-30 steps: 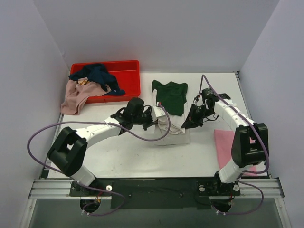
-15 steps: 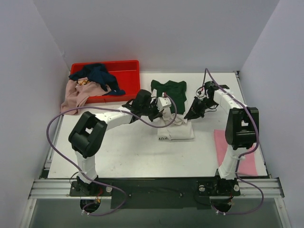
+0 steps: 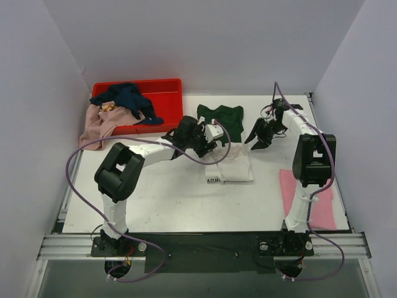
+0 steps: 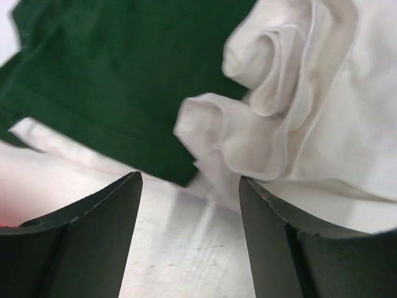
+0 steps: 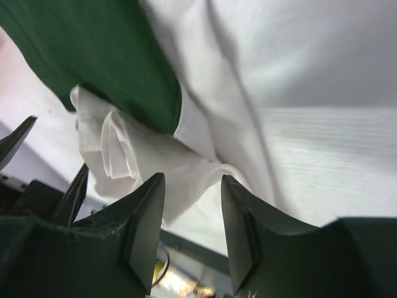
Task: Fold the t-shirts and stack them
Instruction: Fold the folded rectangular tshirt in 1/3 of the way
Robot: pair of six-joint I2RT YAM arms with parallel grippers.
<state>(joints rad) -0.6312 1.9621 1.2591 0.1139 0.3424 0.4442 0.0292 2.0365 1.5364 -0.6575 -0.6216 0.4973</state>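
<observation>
Left gripper (image 4: 189, 186) hangs with its jaws wide apart, nothing between them, and the white-and-green t-shirt (image 4: 310, 124) lies bunched just past the fingertips, its green cloth further out ahead. Right gripper (image 5: 192, 192) shows its jaws partly apart, gripping nothing; the same shirt's rumpled white fold sits just beyond the gap, with green cloth beyond that

Pale grey walls (image 3: 205, 43); white table (image 3: 173, 208); even light.
</observation>
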